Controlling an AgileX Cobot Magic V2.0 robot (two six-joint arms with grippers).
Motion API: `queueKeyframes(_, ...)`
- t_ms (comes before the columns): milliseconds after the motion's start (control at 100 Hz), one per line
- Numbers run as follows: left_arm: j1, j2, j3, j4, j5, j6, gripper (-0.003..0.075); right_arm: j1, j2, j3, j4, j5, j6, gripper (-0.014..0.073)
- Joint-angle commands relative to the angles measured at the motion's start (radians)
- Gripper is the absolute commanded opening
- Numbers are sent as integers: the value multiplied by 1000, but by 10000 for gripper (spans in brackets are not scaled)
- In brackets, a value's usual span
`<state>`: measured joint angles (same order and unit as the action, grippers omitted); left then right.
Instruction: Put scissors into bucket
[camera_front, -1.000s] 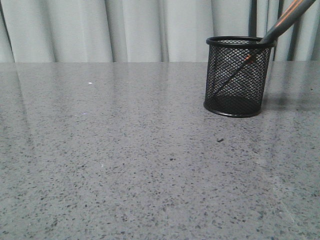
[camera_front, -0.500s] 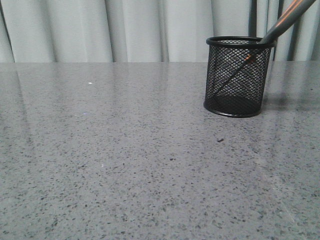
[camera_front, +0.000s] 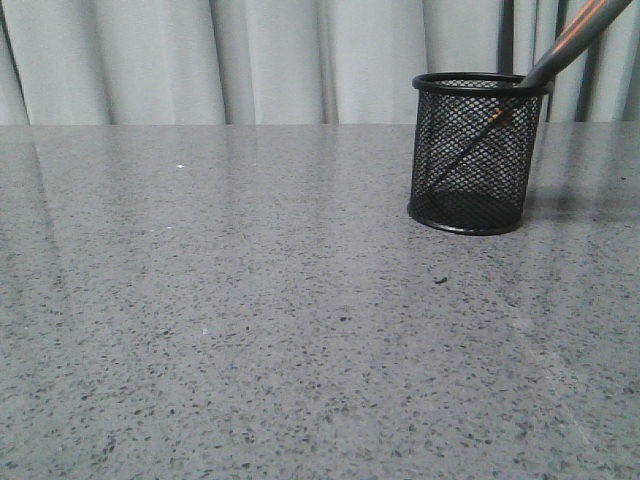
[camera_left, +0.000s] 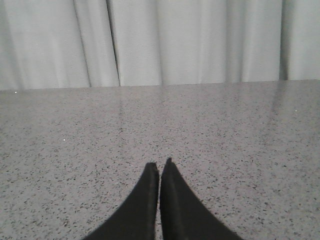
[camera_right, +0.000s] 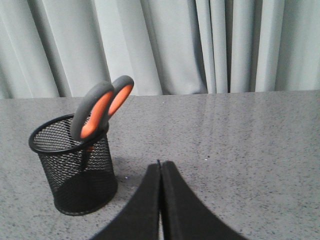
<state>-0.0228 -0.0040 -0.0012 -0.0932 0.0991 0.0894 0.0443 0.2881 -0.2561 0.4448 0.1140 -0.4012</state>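
Note:
The black wire-mesh bucket (camera_front: 471, 153) stands upright on the grey speckled table at the right. The scissors (camera_front: 570, 40) stand inside it, blades down, leaning on the rim, with the grey and orange handles sticking out above. The right wrist view shows the bucket (camera_right: 75, 165) and the scissors' handles (camera_right: 100, 107) too. My right gripper (camera_right: 160, 164) is shut and empty, well above the table beside the bucket and apart from it. My left gripper (camera_left: 159, 163) is shut and empty over bare table. Neither gripper shows in the front view.
A grey speckled table (camera_front: 250, 300) stretches across the front view. Pale curtains (camera_front: 250, 60) hang behind its far edge. A small dark speck (camera_front: 440, 279) lies in front of the bucket.

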Motion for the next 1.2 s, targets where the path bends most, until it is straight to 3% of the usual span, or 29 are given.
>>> queueKeyframes(0, 2, -26, 19, -10, -74, -8, -20, 3, 8, -12, -148, -74, 109, -71)
queueKeyframes(70, 2, -26, 19, -10, -74, -8, -20, 0, 3, 13, -315, -76, 249, -71)
queueKeyframes(140, 2, -26, 19, -10, -74, -8, -20, -1, -25, 45, -383, -78, 299, -71)
queueKeyframes(530, 2, -26, 19, -10, -74, -8, -20, -44, -319, 271, -397, -101, 316, -71)
queueKeyframes(690, 2, -26, 19, -10, -74, -8, -20, -52, -316, 294, -411, -34, 341, -71)
queueKeyframes(1190, 2, -26, 19, -10, -74, -8, -20, -52, -316, 293, -445, -58, 341, -71)
